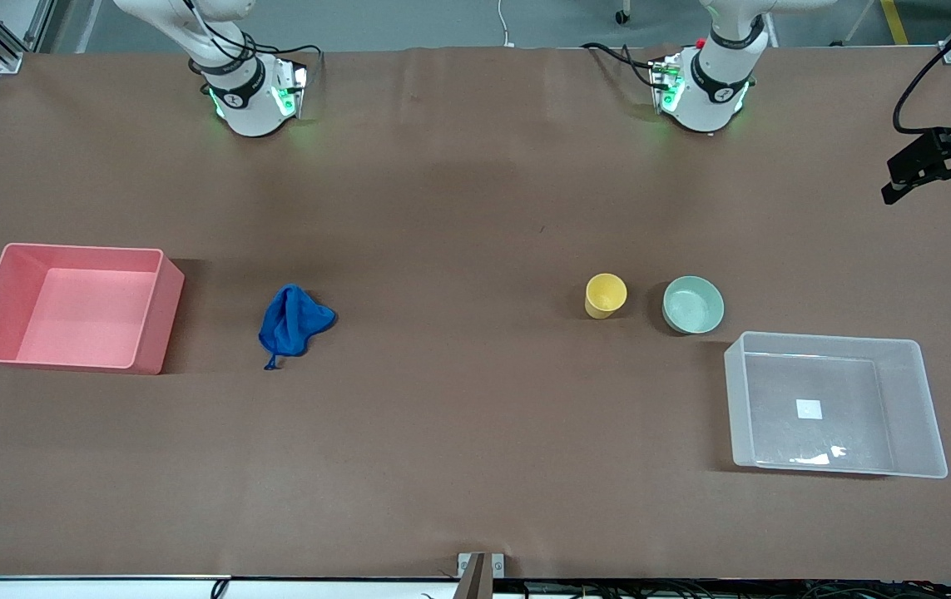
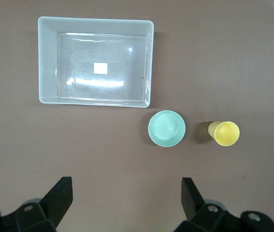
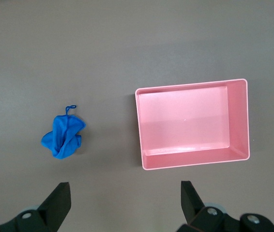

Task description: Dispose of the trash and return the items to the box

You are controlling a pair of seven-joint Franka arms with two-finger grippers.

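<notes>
A brown table (image 1: 475,466) fills the front view, with the two robot bases along its top edge. Both arms wait, raised high above the table.

The largest thing on the table is the clear box (image 1: 933,416), at the left arm's end and nearest the front camera of all the things there. It is open on top, with only a white sticker (image 1: 809,408) on its floor.

Next in size is the pink bin (image 1: 160,312), at the right arm's end of the table, also open on top and holding nothing.

The blue cloth (image 1: 292,323) lies crumpled on the table just beside the pink bin, toward the middle, not touching it. A thin string trails from it toward the front camera.

The green bowl (image 1: 693,304) sits upright near a corner of the clear box, slightly farther from the front camera than the box. The yellow cup (image 1: 606,295) stands upright just beside the bowl, apart from it, toward the middle of the table.

The left gripper (image 2: 127,205) hangs over bare table near the bowl and cup, fingers spread wide, holding nothing. The right gripper (image 3: 126,208) hangs over bare table near the cloth and pink bin, fingers likewise spread wide and holding nothing.
</notes>
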